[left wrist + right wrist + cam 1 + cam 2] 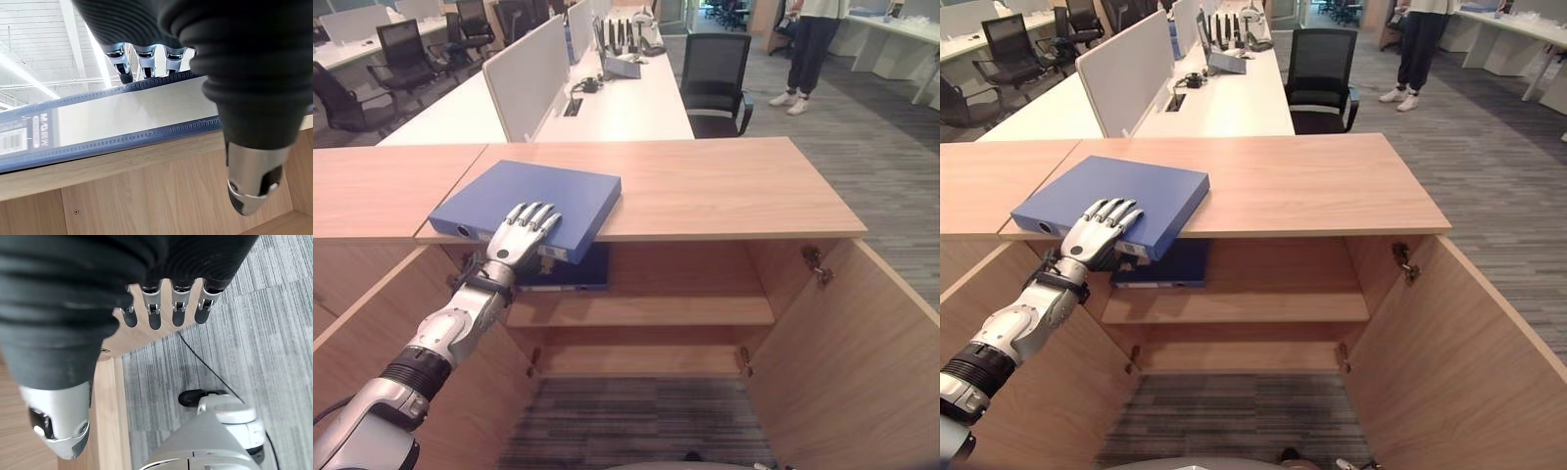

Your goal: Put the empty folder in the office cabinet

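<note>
From the head views, our left hand [522, 233] rests straight-fingered on the blue folder [533, 201] overhanging the counter [724, 186]. Left wrist view: thumb beneath the spine; we should pinch before lowering it. Right hand [161, 308] hangs relaxed.

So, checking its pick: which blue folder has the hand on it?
The blue folder on the cabinet top, under the left hand; the other folder lies on the shelf inside.
</note>
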`<state>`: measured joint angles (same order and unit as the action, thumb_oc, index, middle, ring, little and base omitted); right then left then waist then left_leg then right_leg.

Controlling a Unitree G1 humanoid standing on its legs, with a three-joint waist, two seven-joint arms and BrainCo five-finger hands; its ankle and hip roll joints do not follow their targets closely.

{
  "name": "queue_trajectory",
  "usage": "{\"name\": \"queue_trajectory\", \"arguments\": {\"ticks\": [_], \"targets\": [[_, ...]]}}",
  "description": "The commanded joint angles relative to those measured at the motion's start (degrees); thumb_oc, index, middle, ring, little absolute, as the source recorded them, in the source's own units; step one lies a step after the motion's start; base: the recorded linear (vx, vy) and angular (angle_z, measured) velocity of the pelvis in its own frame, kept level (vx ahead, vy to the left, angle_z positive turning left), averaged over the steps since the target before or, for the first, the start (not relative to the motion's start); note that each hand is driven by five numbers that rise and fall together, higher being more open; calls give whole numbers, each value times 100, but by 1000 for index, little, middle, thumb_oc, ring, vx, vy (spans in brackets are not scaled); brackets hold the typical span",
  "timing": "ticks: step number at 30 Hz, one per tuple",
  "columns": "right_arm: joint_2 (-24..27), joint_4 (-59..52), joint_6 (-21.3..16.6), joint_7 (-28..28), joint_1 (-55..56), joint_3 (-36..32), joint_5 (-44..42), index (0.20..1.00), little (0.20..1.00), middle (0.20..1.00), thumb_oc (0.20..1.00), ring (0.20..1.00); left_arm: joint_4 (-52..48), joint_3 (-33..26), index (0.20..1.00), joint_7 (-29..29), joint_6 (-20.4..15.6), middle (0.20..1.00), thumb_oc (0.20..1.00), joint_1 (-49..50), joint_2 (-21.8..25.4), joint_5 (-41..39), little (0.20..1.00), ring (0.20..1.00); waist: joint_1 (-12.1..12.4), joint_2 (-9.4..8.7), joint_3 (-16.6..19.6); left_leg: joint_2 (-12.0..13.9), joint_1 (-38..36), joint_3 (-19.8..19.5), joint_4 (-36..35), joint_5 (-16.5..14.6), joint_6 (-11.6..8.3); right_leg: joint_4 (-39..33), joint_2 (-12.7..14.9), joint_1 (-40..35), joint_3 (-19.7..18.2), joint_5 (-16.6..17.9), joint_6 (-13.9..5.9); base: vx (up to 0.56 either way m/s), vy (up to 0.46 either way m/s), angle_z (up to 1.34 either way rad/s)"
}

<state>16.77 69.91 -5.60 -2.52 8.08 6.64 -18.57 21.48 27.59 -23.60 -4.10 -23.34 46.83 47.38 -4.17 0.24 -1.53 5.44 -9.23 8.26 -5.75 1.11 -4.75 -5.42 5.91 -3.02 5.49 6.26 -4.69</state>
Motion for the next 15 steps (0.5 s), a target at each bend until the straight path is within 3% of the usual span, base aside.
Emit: {"name": "queue_trajectory", "arguments": {"ticks": [1, 12, 14, 15], "targets": [[44, 150, -42, -65, -430, -13, 28, 1000, 1000, 1000, 1000, 1000, 248, -233, 1000, -243, 114, 1000, 1000, -1118, -19, -255, 1000, 1000, -24, 112, -356, 122, -276, -302, 75, -496, -101, 298, 63, -574, -88, -897, -401, 0, 0, 0], [38, 152, -25, -63, -440, -28, 49, 1000, 1000, 1000, 1000, 1000, 288, -226, 1000, -212, 128, 1000, 1000, -1097, -42, -317, 1000, 1000, -41, 105, -347, 113, -298, -289, 75, -521, -79, 343, 85, -551, -112, -908, -414, 0, 0, 0], [43, 141, -18, -65, -443, -33, 48, 1000, 1000, 1000, 1000, 1000, 308, -226, 630, -205, 137, 630, 630, -1099, -55, -328, 630, 630, -49, 101, -354, 110, -292, -277, 75, -519, -74, 349, 85, -537, -113, -907, -415, 0, 0, 0], [49, 130, -20, -67, -439, -40, 39, 1000, 1000, 1000, 1000, 1000, 319, -219, 200, -188, 133, 200, 200, -1117, -62, -357, 200, 200, -55, 97, -361, 109, -284, -273, 75, -520, -74, 348, 89, -526, -113, -901, -417, 0, 0, 0]]}}
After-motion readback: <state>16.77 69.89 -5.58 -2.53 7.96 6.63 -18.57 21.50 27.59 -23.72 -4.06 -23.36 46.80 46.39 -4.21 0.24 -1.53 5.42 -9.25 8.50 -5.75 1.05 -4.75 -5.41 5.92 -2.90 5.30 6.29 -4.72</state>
